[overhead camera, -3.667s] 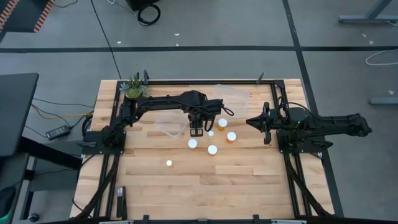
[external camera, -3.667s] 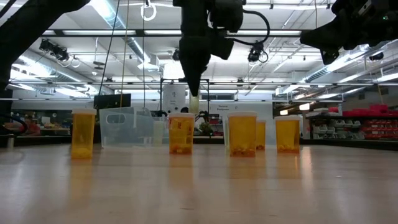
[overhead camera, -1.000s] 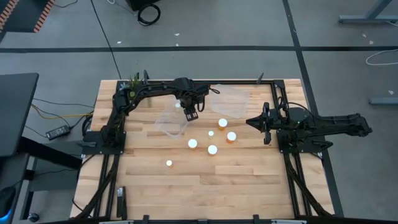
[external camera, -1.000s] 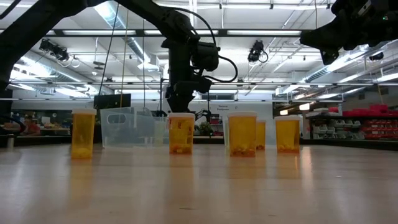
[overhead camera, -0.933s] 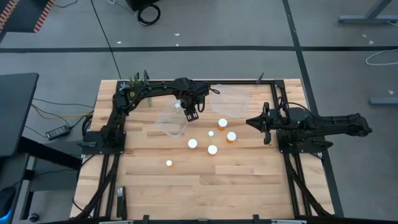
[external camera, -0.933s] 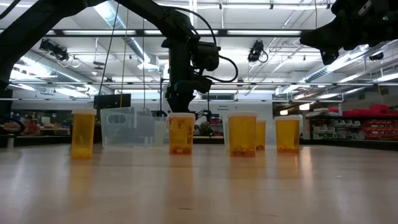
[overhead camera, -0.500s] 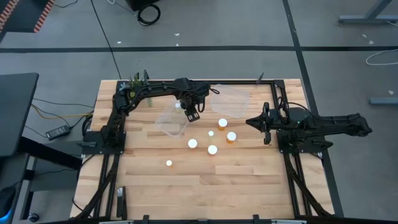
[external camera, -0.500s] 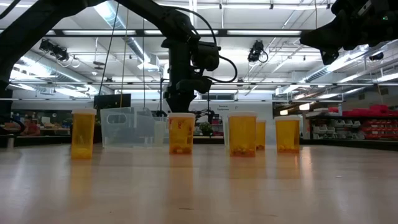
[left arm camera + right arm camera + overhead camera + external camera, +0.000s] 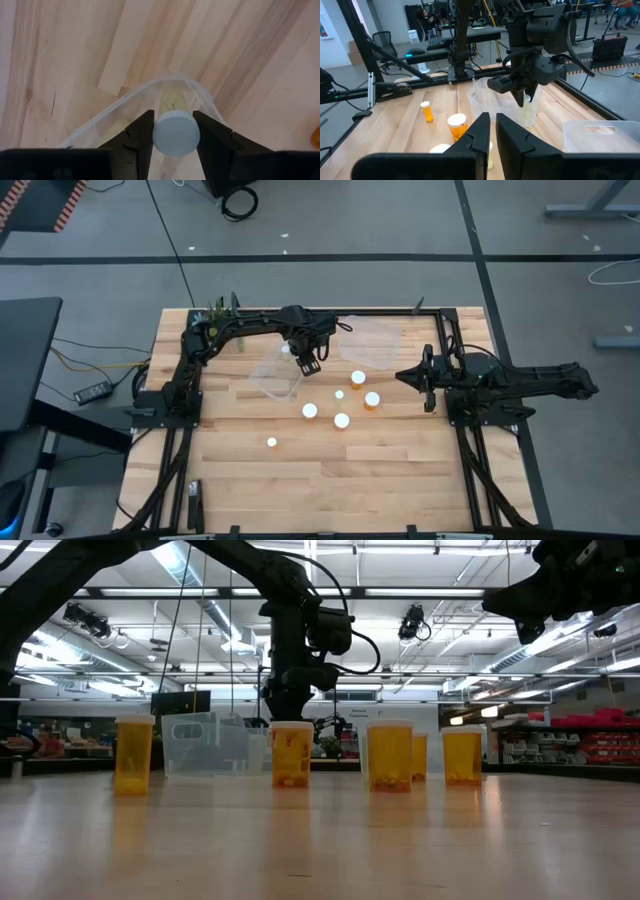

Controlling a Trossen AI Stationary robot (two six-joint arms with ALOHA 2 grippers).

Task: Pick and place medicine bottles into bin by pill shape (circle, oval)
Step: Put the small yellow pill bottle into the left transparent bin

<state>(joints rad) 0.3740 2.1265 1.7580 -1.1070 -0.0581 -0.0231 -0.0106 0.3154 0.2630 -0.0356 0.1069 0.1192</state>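
Note:
My left gripper (image 9: 307,364) is shut on a small bottle with a white cap (image 9: 175,131) inside a corner of a clear plastic bin (image 9: 270,382). It also shows in the right wrist view (image 9: 522,97). Several orange bottles with white caps stand upright on the table near its middle (image 9: 358,378) (image 9: 310,410) (image 9: 271,442). They show in a row in the low view (image 9: 291,753). My right gripper (image 9: 403,375) waits at the table's right side, shut and empty (image 9: 492,134). My left gripper pinches the bottle between its two fingers at the sides of its white cap (image 9: 156,134). The fingers point down from above. The bottle is upright below them, cap up, down inside the bin's corner, clear of the table.
A second clear bin (image 9: 375,342) lies at the far side, right of the first. A small green plant (image 9: 213,313) stands at the far left corner. The near half of the table holds only one bottle.
Over the last second nothing has visibly changed. A few seconds before that, my left gripper stood higher up over the standing bottles and has since gone toward the far edge, to over the clear bin.

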